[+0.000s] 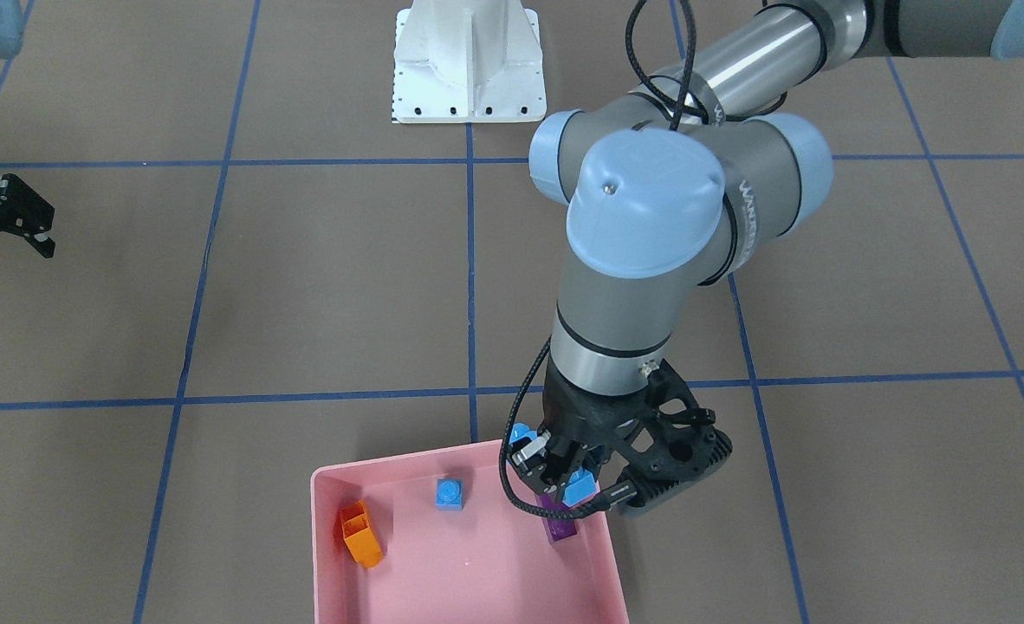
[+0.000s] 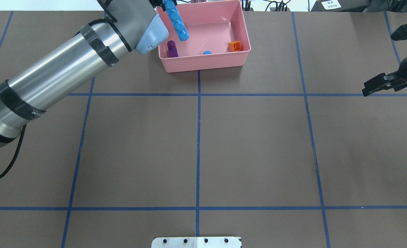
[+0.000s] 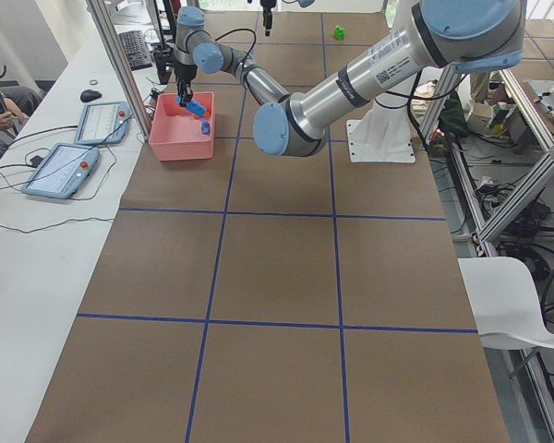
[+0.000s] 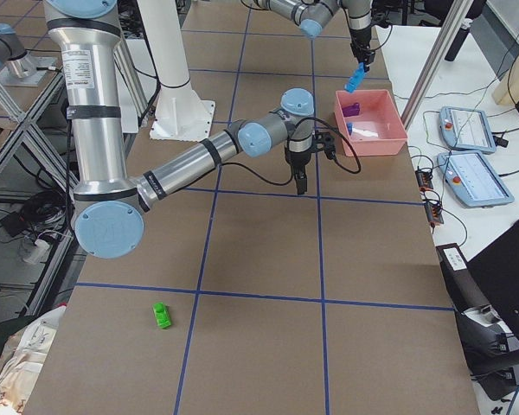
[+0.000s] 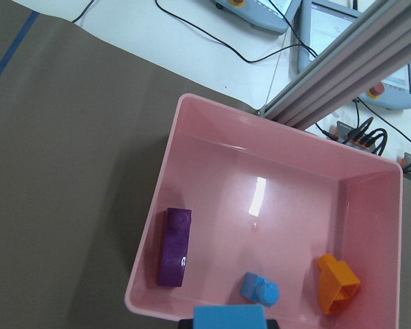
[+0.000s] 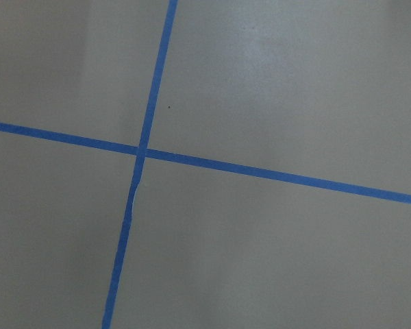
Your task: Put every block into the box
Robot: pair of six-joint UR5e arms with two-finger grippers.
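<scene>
Closest to the left wrist camera is the long blue block (image 5: 229, 317), right at the bottom edge of that view. The left tool (image 1: 555, 472) holds it by its top end. The block hangs on a slant, with its long side pointing down into the box (image 2: 203, 65).

The box sits at the far edge of the bench (image 2: 196, 151). The tool is over the box corner on the robot's left, on the side nearer the robot. The low end of the block looks to be just inside the wall, near the purple block (image 5: 173, 247). So the next move is, I think, just letting go. The block is close to the wall, so it could bump the rim or land on the purple one.

Also lying in the box are the small blue block (image 5: 260, 288) and the orange block (image 5: 338, 282).

The green block (image 4: 162, 316) is not in yet. It lies on the bench, well apart from the box, toward the robot's right end. The right arm is nearer to it.

The right tool (image 2: 379, 84) hangs over bare bench. It is wide open.
</scene>
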